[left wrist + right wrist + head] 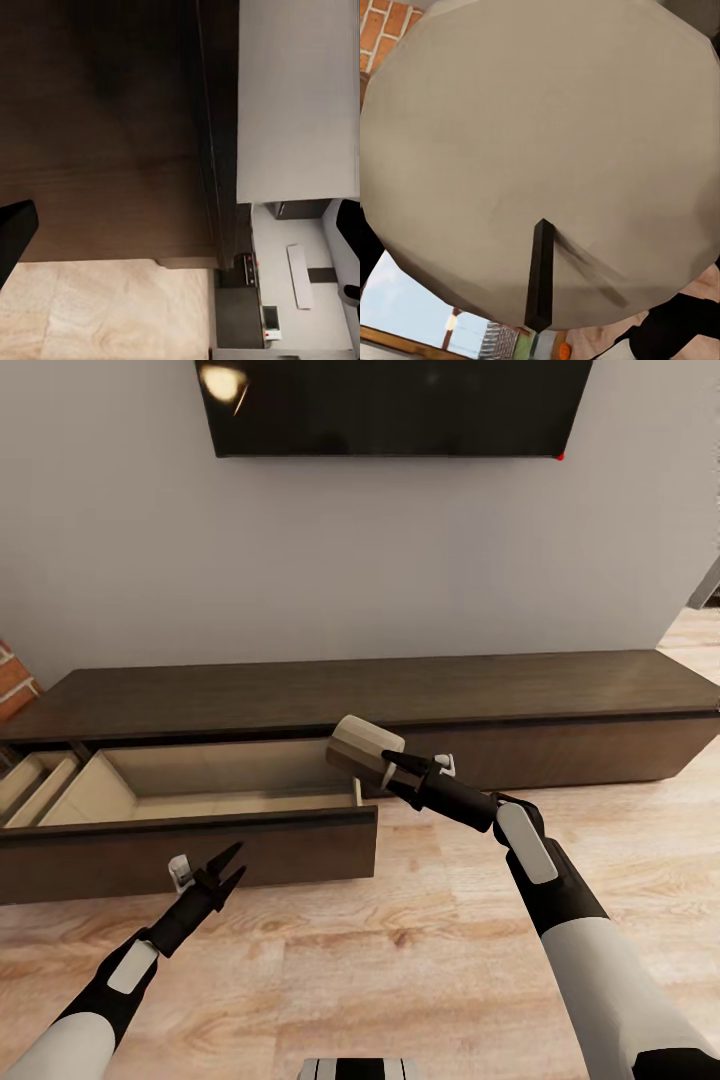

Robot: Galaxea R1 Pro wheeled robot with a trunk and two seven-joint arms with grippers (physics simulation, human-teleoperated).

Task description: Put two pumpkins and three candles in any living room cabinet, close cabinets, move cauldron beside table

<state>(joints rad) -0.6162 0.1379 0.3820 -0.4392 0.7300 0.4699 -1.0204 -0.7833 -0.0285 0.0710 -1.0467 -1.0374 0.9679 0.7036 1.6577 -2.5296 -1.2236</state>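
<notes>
Right gripper (392, 764) clamps a candle (362, 748) over the cabinet's (560, 700) open drawer (200, 838).

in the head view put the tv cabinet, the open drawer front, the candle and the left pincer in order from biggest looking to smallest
1. Cabinet
2. Open drawer front
3 and 4. Candle in the right pincer and the left pincer look alike, and nearness to the camera differs, so no ranking.

Tilted candle (364, 752) above open cabinet (200, 830) drawer
</notes>
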